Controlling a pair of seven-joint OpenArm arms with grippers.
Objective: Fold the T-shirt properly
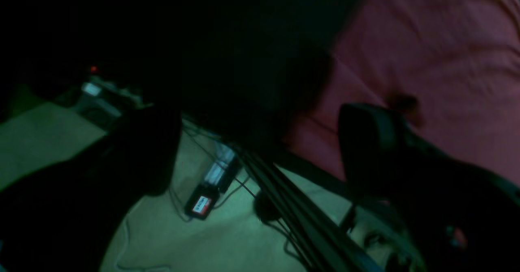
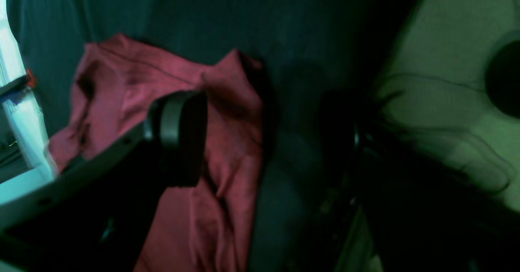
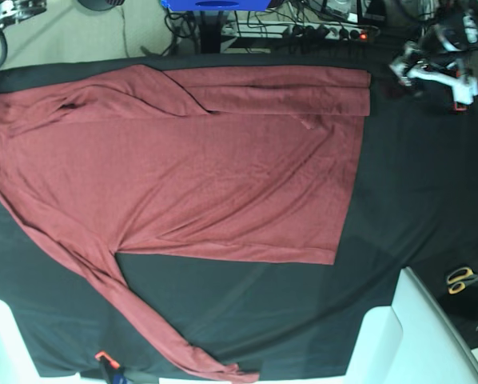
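T-shirt (image 3: 223, 184) folding is what I have in hand, so I check the jaws first. On the left wrist view the left gripper (image 1: 260, 150) has its jaws spread wide with nothing between them; one dark finger (image 1: 373, 142) sits over the red cloth near the table edge, though I cannot tell if it touches. On the right wrist view the right gripper (image 2: 264, 142) is also spread and empty, its lit finger (image 2: 178, 134) in front of a bunched part of the shirt, with the other one lost in shadow.

From the base view the shirt lies spread on the black table cloth (image 3: 415, 200), body mostly flat. Its far edge looks already turned over in a band near the top, and one long sleeve (image 3: 135, 320) trails off toward the near edge of the table. Only the left arm is plainly visible there.

My worries, as I judge it:
- The wrist views are dark and blurred, so I could close on two layers, or on the table cloth along with the shirt, and drag the whole lot.
- The trailing sleeve may snag or slide off the table edge if I lift the body without tucking it in.
- Pulling one side alone would skew the knit and undo the folded band.
- Cables (image 1: 284, 191) hang near the left gripper below the table edge and could catch.
- Scissors (image 3: 463, 278) lie off to the side, well apart from the shirt.
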